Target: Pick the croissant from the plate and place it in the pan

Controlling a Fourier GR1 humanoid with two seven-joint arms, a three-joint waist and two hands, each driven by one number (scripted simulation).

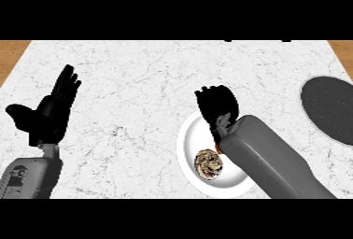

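Right hand (pixel 215 105) hovers over plate (pixel 187 140), fingers curled.

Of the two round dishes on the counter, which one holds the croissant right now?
The white plate, under the right hand, holds the croissant. The dark pan at the right edge holds nothing.

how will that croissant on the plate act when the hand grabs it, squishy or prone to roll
The croissant looks small and rounded, so it may slide or roll on the smooth white plate. It is probably light and crushable. The right hand is above it, not touching.
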